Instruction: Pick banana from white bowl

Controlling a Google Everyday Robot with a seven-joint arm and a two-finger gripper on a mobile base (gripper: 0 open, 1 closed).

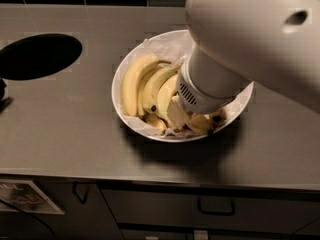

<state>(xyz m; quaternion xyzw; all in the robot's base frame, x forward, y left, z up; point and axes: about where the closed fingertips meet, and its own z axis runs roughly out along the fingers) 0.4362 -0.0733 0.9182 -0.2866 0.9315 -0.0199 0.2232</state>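
The white bowl (131, 118) lined with crumpled white paper sits in the middle of the steel counter. Several yellow bananas (131, 81) lie in its left half, curved side by side, with brown-spotted pieces near the front rim. My gripper (187, 118) is down inside the bowl, at the right side of the banana bunch, right among the fruit. The large white arm and wrist (210, 84) come in from the upper right and hide the right half of the bowl and most of the gripper.
A black round hole (40, 55) is cut in the counter (65, 134) at the left. A dark object (2, 96) sits at the left edge. Drawers with handles (215, 209) run below the front edge. Dark tiles line the back wall.
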